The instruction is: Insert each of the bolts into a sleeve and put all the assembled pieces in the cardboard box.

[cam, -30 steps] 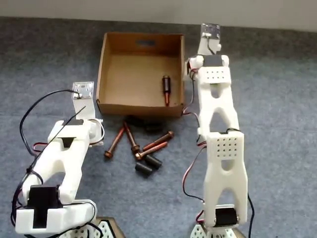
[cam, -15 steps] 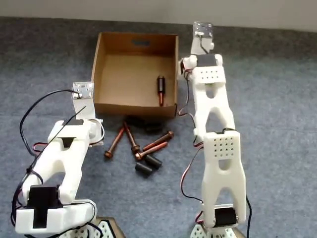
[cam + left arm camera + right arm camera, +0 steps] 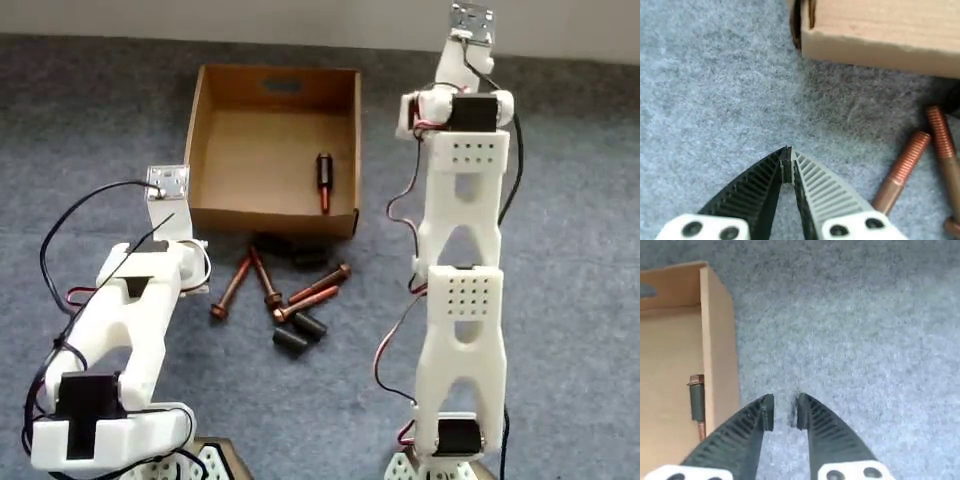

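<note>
One sleeved bolt (image 3: 324, 180) lies done in the cardboard box (image 3: 197, 150) by the desk's (image 3: 560, 250) far edge. Loose bolts (image 3: 231, 287) and sleeves (image 3: 291, 341) wait just outside. Left claw (image 3: 788, 162) is pressed together near them, keeping still. Right claw (image 3: 784, 412) is slightly spread, empty.

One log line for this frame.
cardboard box: one assembled bolt | carpet: loose bolts, sleeves | left end effector: shut | right end effector: open

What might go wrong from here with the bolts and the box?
The bolts lie crossed in a pile, so gripping one may drag or scatter the others. The sleeves are round and could roll on the carpet. The left pincer sits close to the cardboard box and might nudge it.
</note>
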{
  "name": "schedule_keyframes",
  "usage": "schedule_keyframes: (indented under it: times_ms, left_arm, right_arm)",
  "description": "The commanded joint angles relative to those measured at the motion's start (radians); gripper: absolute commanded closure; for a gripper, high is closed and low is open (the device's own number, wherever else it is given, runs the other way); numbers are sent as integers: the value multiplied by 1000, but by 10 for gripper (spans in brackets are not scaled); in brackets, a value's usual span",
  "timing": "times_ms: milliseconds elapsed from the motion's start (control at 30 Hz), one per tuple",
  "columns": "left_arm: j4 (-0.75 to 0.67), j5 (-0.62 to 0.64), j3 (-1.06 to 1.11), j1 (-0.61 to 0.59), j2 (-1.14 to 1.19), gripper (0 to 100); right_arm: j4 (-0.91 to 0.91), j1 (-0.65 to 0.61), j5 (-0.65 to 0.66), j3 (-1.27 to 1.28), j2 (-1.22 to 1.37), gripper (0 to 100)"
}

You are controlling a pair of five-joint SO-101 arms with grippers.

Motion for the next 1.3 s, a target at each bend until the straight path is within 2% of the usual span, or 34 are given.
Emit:
schedule_keyframes:
  times_ms: [0,233,433,667,867,1100,1267]
  left_arm:
    - [3,-11,-36,16,-2,983]
    - [2,-11,-38,18,-1,983]
    - [2,-11,-38,18,-1,983]
    - [2,-11,-38,19,-1,983]
    - [2,-11,-38,19,-1,983]
    - [2,-11,-38,19,-1,983]
    - [2,-11,-38,18,-1,983]
  right_arm:
    - [16,35,14,-96,-27,908]
    - [18,30,14,-56,-64,908]
    - [18,27,14,180,-317,908]
    - [12,-62,17,808,-785,908]
    - [-47,-209,152,1345,-1066,908]
    - [-361,-394,284,1986,-1276,908]
    - [-610,-550,308,2322,-1363,905]
